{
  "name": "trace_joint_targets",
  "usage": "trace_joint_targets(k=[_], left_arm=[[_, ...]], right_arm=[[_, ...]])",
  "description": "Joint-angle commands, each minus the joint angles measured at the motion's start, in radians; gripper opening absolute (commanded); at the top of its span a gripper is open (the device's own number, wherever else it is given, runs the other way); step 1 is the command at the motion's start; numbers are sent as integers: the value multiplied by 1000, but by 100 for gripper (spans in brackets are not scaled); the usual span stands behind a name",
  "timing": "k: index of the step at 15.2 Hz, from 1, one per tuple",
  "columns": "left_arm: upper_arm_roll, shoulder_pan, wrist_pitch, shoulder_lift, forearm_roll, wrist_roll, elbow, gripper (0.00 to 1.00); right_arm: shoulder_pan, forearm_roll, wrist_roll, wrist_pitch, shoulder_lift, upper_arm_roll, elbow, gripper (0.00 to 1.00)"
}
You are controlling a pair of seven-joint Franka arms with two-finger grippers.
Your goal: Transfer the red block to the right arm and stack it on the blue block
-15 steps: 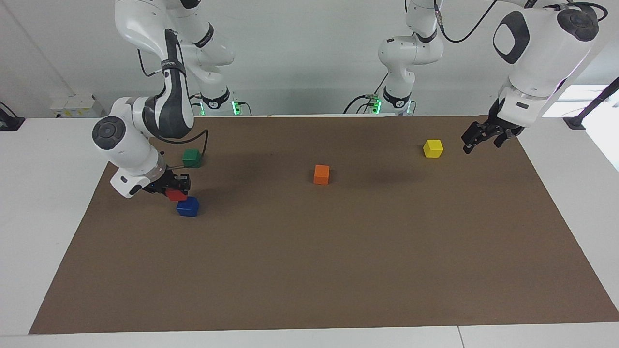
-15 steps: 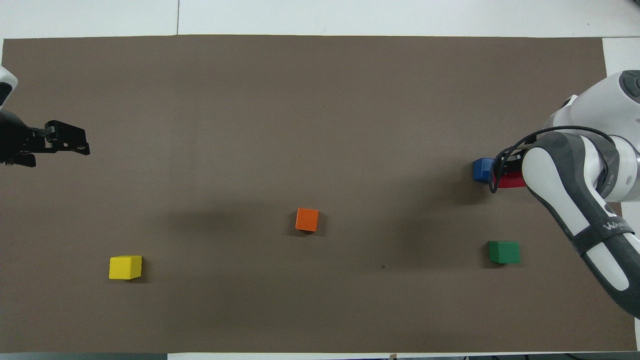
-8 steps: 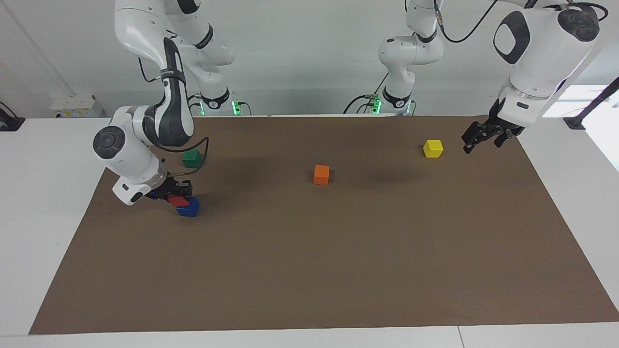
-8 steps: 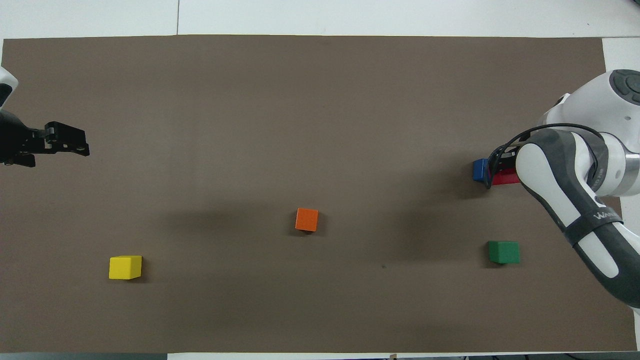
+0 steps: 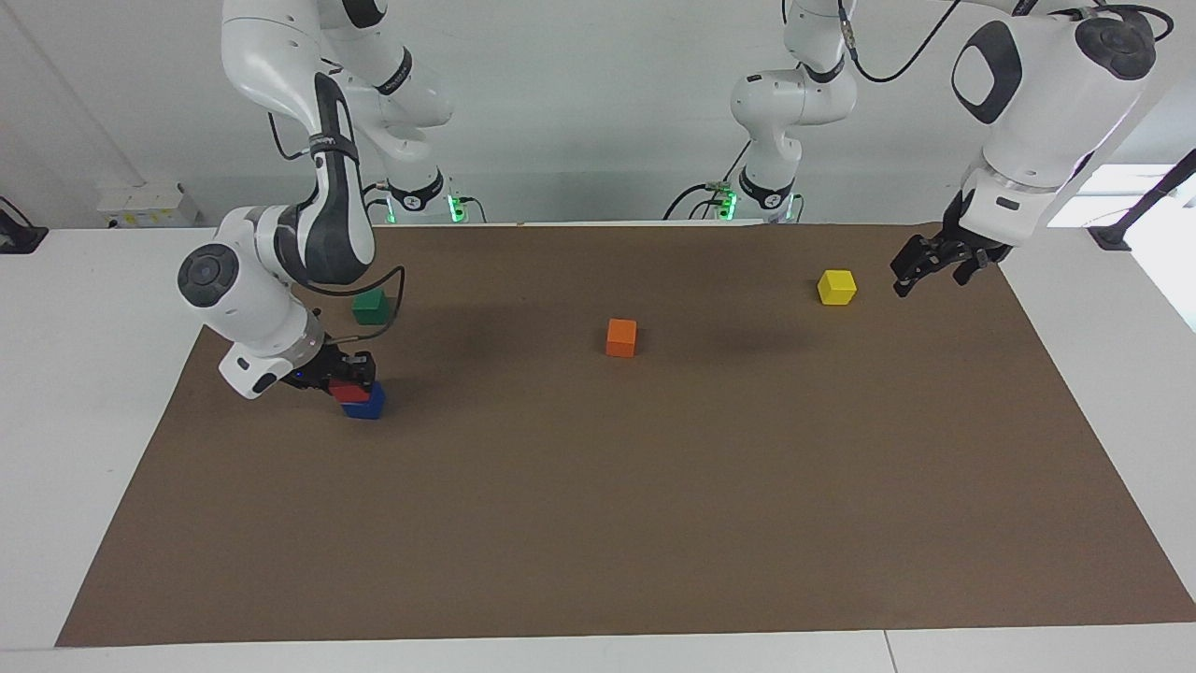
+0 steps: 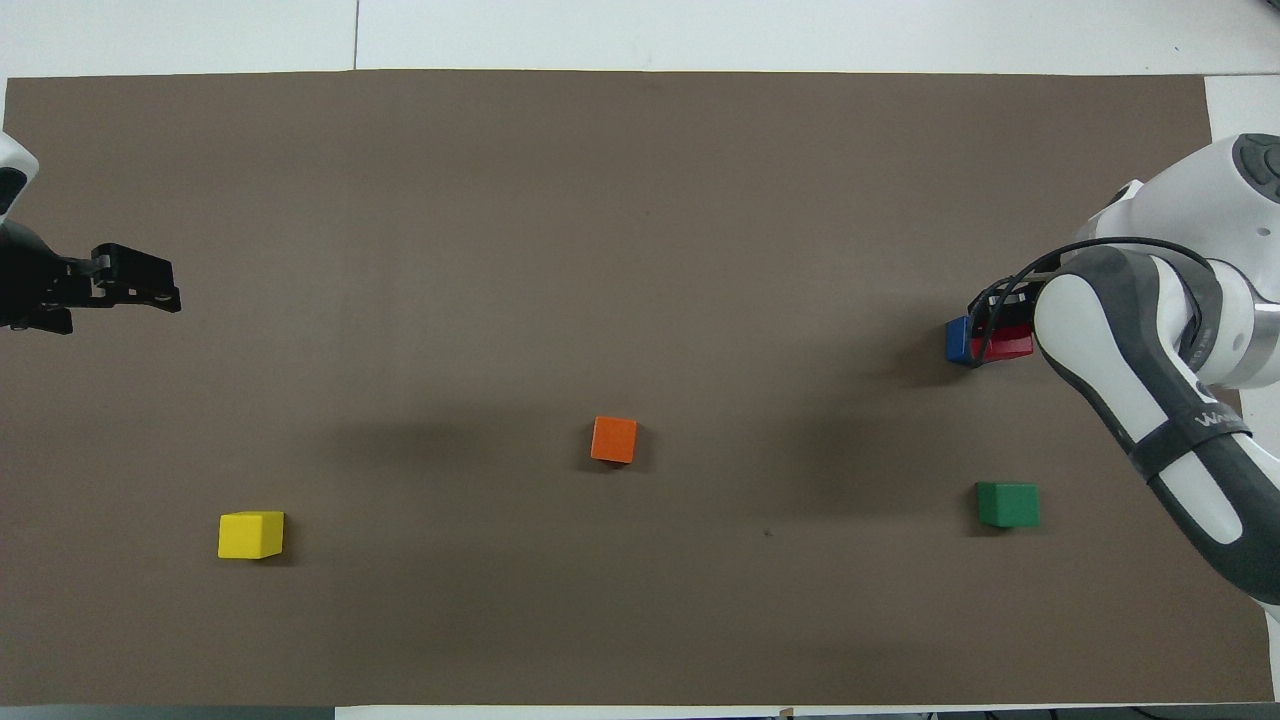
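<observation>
The red block (image 5: 352,393) is held in my right gripper (image 5: 351,379), whose fingers are shut on it. It sits low over the blue block (image 5: 368,407) and covers most of its top; I cannot tell if the two touch. In the overhead view the red block (image 6: 1004,343) hides all but one edge of the blue block (image 6: 958,339), and the right gripper (image 6: 1000,318) is largely hidden under the arm. My left gripper (image 5: 927,269) hangs open and empty above the mat's edge beside the yellow cube, at the left arm's end; it also shows in the overhead view (image 6: 135,288).
A green cube (image 5: 370,306) lies nearer to the robots than the blue block. An orange cube (image 5: 620,337) lies mid-mat. A yellow cube (image 5: 836,287) lies toward the left arm's end. All stand on a brown mat (image 5: 654,523).
My right gripper has carried the red block slightly lower and further over the blue block. The left arm has not moved.
</observation>
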Motion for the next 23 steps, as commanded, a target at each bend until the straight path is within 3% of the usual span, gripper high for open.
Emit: trace_joint_targets(k=[1, 7, 10, 13, 20, 23], left_arm=[[16, -15, -9, -10, -13, 11, 1, 100], [16, -15, -9, -10, -13, 11, 1, 100], [16, -15, -9, -10, -13, 11, 1, 100], [16, -15, -9, -10, -13, 11, 1, 100], [17, -14, -6, -10, -13, 14, 2, 100], [20, -14, -6, -9, -18, 18, 9, 100]], right_arm=[[-10, 20, -1, 46, 36, 11, -1, 100], [-16, 20, 2, 9, 25, 11, 11, 100], [-8, 18, 7, -121, -7, 9, 90, 100], [-5, 0, -9, -221, -70, 9, 160, 100], [-5, -60, -127, -227, -259, 18, 187, 100], [-8, -60, -125, -356, -299, 14, 216, 100]])
